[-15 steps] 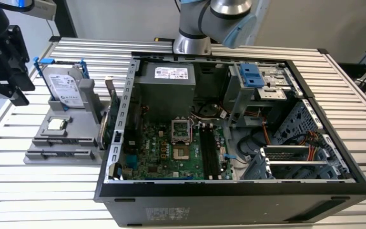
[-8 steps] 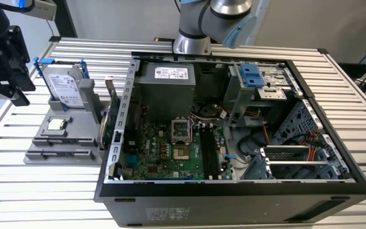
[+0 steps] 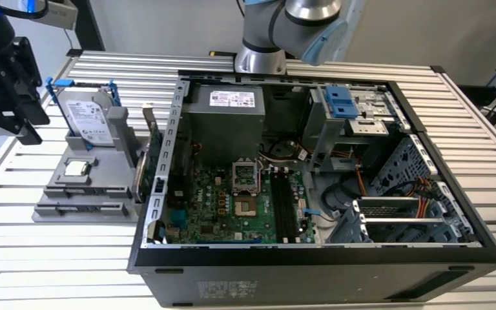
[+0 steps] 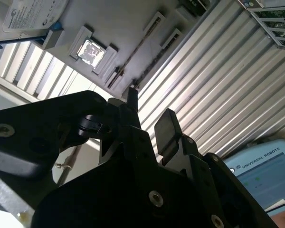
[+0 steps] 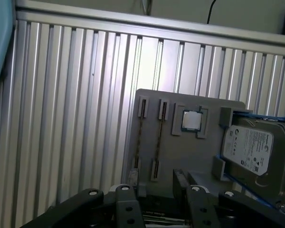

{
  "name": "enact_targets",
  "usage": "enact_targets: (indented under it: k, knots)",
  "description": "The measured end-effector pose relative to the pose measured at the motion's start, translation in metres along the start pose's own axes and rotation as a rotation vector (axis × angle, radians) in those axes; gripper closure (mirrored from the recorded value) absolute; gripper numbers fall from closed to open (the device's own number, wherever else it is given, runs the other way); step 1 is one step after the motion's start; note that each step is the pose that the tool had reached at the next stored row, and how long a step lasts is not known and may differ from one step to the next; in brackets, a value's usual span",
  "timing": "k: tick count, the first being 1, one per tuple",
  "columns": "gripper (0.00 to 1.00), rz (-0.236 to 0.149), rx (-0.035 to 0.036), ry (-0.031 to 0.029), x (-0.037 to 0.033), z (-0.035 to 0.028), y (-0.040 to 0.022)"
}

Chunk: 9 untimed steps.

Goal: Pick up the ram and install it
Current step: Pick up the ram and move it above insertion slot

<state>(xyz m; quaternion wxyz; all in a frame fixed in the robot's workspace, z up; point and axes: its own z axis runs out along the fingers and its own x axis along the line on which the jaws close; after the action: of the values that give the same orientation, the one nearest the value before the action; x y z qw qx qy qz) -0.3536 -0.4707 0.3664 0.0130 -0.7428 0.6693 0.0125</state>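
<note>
My gripper point(image 3: 33, 123) hangs at the exterior view's left, beside the grey parts fixture point(image 3: 101, 184), and stands open with nothing between its fingers point(image 4: 167, 127). In both wrist views it is above the fixture's end with the two narrow slots point(image 5: 157, 142). A thin dark strip runs along each slot point(image 4: 133, 54). I cannot tell whether either strip is the ram. Inside the open computer case point(image 3: 420, 139) lies the green motherboard point(image 3: 222, 203), with long black memory slots point(image 3: 284, 203) side by side.
The fixture also carries a silver hard drive with blue rails point(image 3: 88, 113) point(image 5: 254, 149), a processor chip point(image 3: 77, 168) point(image 5: 192, 120) and an upright card point(image 3: 149, 135) by the case wall. A pendant screen point(image 4: 261, 175) lies on the ribbed aluminium table point(image 5: 76, 118).
</note>
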Motion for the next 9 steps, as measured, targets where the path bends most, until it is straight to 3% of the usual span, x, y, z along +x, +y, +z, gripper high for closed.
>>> enact_targets:
  k: [9]
  knots:
    - [0.0,-0.01,0.0023,0.0002,0.0001,0.0042,0.0]
